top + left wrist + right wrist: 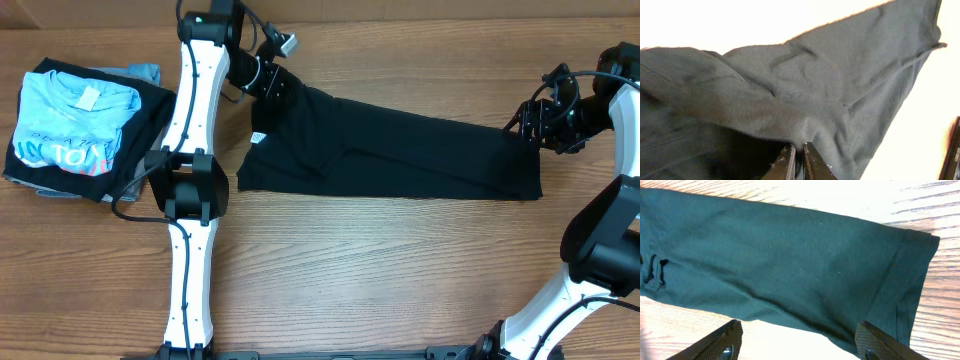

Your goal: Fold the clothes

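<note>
The clothes, a black T-shirt (400, 150), lie folded into a long strip across the table, wider at the left and running to the right. My left gripper (270, 85) sits at the strip's upper left corner. In the left wrist view its fingers (799, 146) are pressed together with a fold of the black fabric (805, 90) pinched between them. My right gripper (530, 125) hovers at the strip's right end. In the right wrist view it (799, 324) stands open, one finger (720, 342) over bare wood and the other over the shirt's hem (910, 280).
A stack of folded garments sits at the far left, a light blue T-shirt (75, 120) with lettering on top and a grey garment (140, 72) showing underneath. The wooden table (400, 270) stretches in front of the shirt.
</note>
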Controlling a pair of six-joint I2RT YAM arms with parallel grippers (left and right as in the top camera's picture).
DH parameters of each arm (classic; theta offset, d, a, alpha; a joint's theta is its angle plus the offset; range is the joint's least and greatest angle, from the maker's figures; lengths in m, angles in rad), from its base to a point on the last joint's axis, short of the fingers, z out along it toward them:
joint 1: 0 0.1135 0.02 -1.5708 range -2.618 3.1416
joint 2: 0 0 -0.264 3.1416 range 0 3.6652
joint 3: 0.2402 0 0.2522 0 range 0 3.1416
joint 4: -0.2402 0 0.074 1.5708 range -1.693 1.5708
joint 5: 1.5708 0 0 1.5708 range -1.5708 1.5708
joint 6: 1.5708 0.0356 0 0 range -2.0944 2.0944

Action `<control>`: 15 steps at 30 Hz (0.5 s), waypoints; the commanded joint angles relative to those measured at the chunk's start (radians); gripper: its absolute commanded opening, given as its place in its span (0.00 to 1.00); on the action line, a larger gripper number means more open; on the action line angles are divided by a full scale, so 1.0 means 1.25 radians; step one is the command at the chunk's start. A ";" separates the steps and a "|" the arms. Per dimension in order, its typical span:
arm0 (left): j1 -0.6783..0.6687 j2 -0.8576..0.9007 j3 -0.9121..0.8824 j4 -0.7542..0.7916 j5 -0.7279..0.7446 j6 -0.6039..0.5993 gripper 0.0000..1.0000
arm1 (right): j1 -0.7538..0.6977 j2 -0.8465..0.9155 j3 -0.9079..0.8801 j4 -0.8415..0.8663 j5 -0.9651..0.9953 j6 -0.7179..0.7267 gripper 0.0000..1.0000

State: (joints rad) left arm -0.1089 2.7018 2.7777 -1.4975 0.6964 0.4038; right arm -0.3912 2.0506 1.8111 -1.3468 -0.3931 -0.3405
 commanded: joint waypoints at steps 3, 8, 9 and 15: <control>0.002 -0.001 0.053 -0.088 -0.111 -0.139 0.06 | -0.001 -0.003 0.017 0.002 -0.007 0.000 0.76; 0.002 -0.001 0.052 -0.146 -0.211 -0.168 0.04 | -0.001 -0.003 0.017 0.005 -0.007 0.001 0.77; 0.002 -0.001 0.052 -0.152 -0.235 -0.167 0.05 | -0.001 -0.003 0.017 0.004 -0.007 0.001 0.76; 0.004 -0.001 0.045 -0.092 -0.261 -0.134 0.46 | -0.001 -0.003 0.017 0.004 -0.007 0.001 0.76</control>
State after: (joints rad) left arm -0.1089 2.7018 2.8231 -1.6489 0.3908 0.2111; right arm -0.3912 2.0506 1.8111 -1.3457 -0.3927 -0.3405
